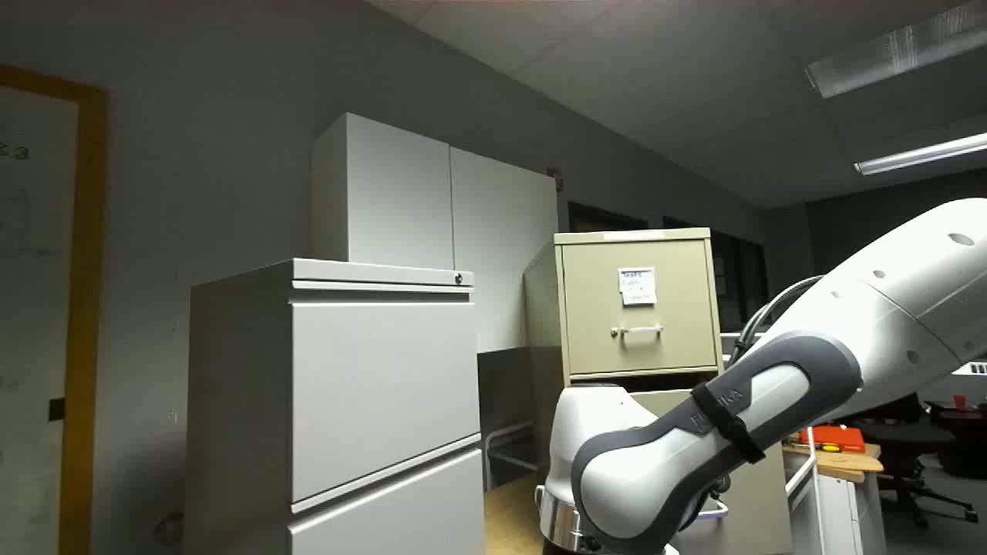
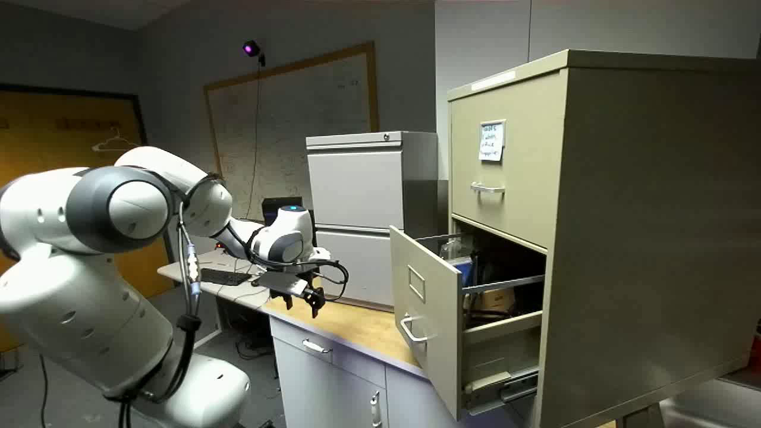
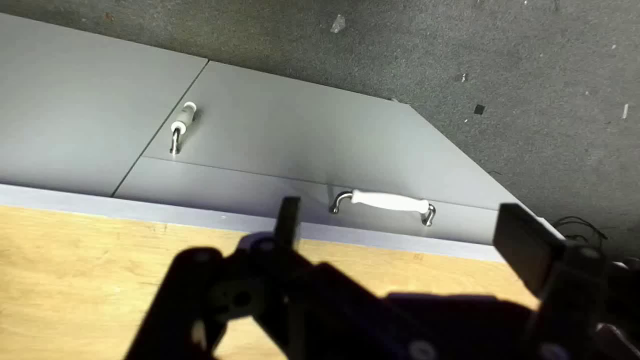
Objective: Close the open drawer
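Wrist view: I have my Robotiq gripper [image 3: 399, 215] spread; in an exterior view the lower beige filing-cabinet drawer [image 2: 437, 315] stands open, apart from it.

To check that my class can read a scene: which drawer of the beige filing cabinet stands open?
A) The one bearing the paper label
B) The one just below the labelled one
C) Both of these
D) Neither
B: in an exterior view, the lower drawer juts out with its inside showing, while the labelled drawer sits flush in the beige filing cabinet.
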Available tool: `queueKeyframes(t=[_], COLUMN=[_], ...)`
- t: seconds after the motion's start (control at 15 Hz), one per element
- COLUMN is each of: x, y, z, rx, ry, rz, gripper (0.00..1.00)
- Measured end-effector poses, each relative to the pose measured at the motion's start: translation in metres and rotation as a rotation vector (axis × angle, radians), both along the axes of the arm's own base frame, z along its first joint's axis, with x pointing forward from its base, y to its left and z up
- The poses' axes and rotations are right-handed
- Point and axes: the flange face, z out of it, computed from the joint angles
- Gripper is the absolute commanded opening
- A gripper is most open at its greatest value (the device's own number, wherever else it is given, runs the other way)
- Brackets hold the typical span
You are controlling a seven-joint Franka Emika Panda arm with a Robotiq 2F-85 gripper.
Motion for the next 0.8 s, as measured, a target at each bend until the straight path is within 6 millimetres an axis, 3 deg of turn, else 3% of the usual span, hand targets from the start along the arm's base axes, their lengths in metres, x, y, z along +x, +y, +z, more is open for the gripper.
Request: queueKeyframes(t=[0.67,0.8], x=[0.0004,0.0031], y=[-0.0009,-0.0034], z=[0.0001,0.0027], rx=[0.0,0.004], ry=[-0.001,-0.021], rz=[-0.004,-0.023], gripper=[1.0,0.92])
